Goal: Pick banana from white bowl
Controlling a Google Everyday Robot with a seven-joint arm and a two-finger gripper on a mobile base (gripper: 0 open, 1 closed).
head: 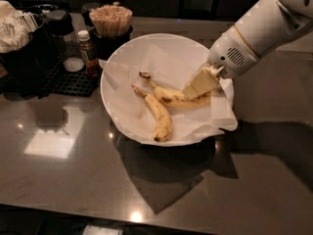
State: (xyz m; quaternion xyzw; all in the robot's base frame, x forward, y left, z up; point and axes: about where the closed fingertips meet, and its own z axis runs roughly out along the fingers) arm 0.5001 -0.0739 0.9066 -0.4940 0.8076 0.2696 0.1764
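- On the far left of the dark glossy counter [73, 195], a black caddy [22, 58] holds white paper packets.
- Just right of it stands a black-lidded container [58, 21], at the back.
- A black mat [66, 82] lies under these, with a small round white item [73, 64] on it.
- A small bottle [88, 53], white cap and reddish-brown body, stands upright at the mat's right edge, just beside the bowl.
- Behind the bottle is a dark cup of wooden stir sticks [111, 21], close to the bowl's back-left rim.
- Mid-counter is the white bowl [108, 89], wide and shallow, lined with crinkled white paper [222, 114] that spills over the right rim.
- Two bananas lie in the bowl on the paper.
- The slim banana [160, 119] lies nearer the front, running from upper left down to the front rim.
- The banana [177, 99], thicker and curved, lies just behind and to the right of the slim one. Its dark-tipped stem points toward the back left and a brown patch shows on its body. Its right end is hidden under a fold of the white paper.
- The two bananas lie close together near their stem ends; whether they touch is unclear.
- The gripper [193, 88], a cream wedge, points down and left into the bowl's right side, right over the banana's body.
- The gripper is closed; cannot tell whether it has hold of the banana.
- The white arm [259, 33] comes in from the upper right, above the bowl's right rim.
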